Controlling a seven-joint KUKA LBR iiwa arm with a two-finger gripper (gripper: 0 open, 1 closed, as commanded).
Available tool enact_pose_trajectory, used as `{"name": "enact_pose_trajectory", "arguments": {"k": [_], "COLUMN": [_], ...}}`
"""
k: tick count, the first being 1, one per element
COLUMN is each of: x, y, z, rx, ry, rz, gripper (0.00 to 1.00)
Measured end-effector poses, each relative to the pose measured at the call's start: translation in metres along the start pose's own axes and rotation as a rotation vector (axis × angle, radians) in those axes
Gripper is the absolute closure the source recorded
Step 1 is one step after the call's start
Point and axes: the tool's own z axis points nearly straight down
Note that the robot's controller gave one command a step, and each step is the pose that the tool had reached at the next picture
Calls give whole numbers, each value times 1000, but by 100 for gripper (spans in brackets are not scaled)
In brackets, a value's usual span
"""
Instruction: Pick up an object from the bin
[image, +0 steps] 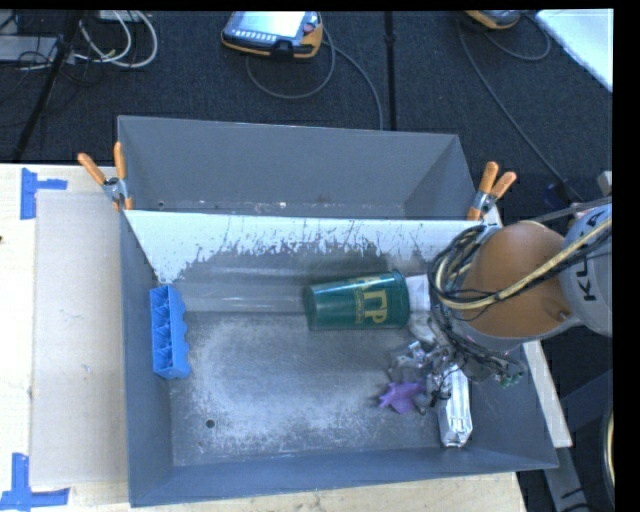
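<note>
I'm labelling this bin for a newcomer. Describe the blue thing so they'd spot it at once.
Find the left wall of the grey bin. Along its foot lies a blue ribbed plastic block, long and narrow. It is the only blue thing inside, well apart from the green can lying mid-bin.

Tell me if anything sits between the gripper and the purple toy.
Nothing visible does: the purple toy lies right beside the gripper. The silver packet lies on its other side, the green can farther back.

Matt grey metal bin (270, 410), floor scuffed pale; glossy green can (357, 302); ridged blue plastic block (168, 332); crinkled silvery packet (456, 415); smooth purple plastic toy (400, 398).
</note>
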Motion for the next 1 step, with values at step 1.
{"name": "enact_pose_trajectory", "arguments": {"k": [1], "x": [12], "y": [0], "z": [-30], "rx": [-9], "ry": [8], "rz": [-5], "gripper": [100]}}
